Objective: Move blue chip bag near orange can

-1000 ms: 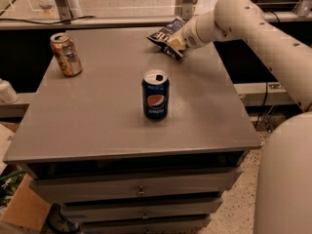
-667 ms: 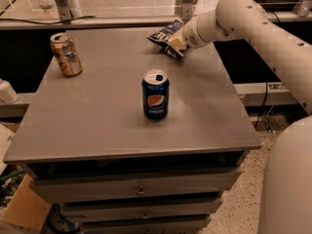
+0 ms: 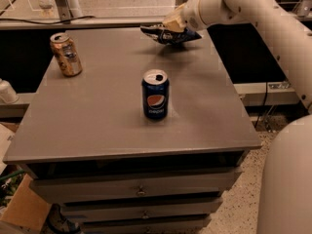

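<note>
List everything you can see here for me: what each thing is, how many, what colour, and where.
blue chip bag: one, dark blue, far right of the table, in the gripper
orange can: one, orange-gold, far left of the table, upright
Pepsi can: one, dark blue, middle of the table, upright
table: one, grey, drawers beneath
cardboard box: one, brown, on the floor at lower left
arm: one, white, reaching in from the right
gripper: one, tan, above the table's far right, shut on the blue chip bag

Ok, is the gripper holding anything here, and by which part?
Yes: the gripper, at the table's far right, is shut on the blue chip bag, pinching its upper edge; the bag looks slightly lifted.
</note>
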{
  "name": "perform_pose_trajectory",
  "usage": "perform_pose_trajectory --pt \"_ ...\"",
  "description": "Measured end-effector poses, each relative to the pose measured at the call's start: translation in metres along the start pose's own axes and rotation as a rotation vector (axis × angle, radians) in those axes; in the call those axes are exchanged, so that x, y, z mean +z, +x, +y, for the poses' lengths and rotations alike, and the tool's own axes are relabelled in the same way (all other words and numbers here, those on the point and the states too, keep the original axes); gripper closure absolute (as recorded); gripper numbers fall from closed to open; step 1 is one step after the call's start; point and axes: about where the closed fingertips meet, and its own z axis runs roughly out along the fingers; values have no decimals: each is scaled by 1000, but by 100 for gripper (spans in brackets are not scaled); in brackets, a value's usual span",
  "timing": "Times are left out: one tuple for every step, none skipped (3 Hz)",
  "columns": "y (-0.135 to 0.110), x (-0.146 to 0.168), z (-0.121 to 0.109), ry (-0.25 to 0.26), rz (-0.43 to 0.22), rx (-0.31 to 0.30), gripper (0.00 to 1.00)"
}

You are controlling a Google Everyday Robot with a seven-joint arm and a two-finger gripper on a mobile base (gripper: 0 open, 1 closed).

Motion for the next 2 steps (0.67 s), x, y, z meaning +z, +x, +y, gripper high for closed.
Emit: perform_pose_trajectory --pt "-49 11 14 -81 -92 -66 100" --pt "-90 29 38 -180 -171 -111 100"
